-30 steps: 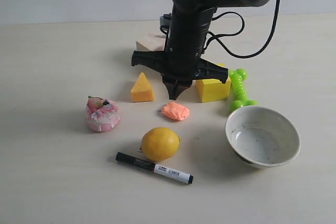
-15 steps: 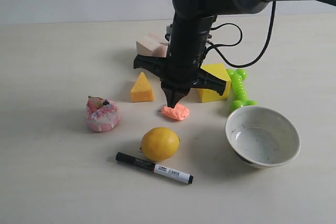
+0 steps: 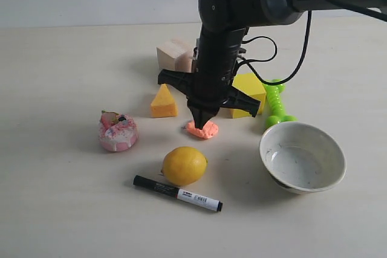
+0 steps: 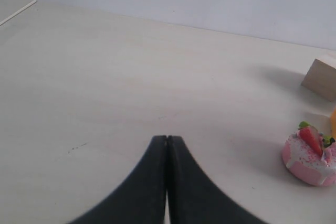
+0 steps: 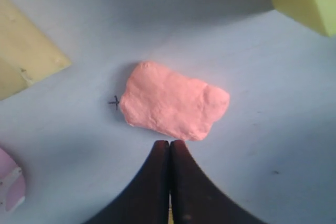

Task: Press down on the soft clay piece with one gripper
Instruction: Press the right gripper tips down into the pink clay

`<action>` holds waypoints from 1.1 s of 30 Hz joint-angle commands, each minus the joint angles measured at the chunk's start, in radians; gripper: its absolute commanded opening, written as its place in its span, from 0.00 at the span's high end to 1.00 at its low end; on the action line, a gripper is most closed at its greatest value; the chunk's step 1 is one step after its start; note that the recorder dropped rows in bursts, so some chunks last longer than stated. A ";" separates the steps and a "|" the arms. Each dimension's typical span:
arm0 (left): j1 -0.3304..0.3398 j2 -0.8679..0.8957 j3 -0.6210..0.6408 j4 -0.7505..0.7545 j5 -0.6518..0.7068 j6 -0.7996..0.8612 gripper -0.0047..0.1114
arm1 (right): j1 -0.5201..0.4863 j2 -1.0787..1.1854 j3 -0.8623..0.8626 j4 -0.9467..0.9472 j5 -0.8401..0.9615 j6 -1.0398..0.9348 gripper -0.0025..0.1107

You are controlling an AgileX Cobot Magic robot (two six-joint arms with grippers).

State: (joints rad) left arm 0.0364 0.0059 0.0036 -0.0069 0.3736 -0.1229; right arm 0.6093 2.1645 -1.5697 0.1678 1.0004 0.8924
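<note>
Salmon-orange soft clay piece (image 5: 173,107) sits under my right gripper (image 3: 201,124), its fingers closed together; I should press straight down, centred, without sliding.

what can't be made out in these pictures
- Exterior view: the right tool covers part of the soft clay piece, so how deep the tips press is unclear.
- Exterior view: the same tool hides part of the yellow block; the marker has label print too small to read.
- Left wrist view: the wooden block is cut off by the frame edge.
- Exterior view: the left tool is out of frame.
</note>
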 commanded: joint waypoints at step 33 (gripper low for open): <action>-0.006 -0.006 -0.004 -0.002 -0.009 -0.001 0.96 | -0.027 0.040 -0.004 -0.024 -0.081 -0.011 0.98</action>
State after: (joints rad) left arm 0.0364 0.0059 0.0036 -0.0069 0.3736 -0.1229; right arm 0.5870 2.1881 -1.5697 0.1388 0.9273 0.8928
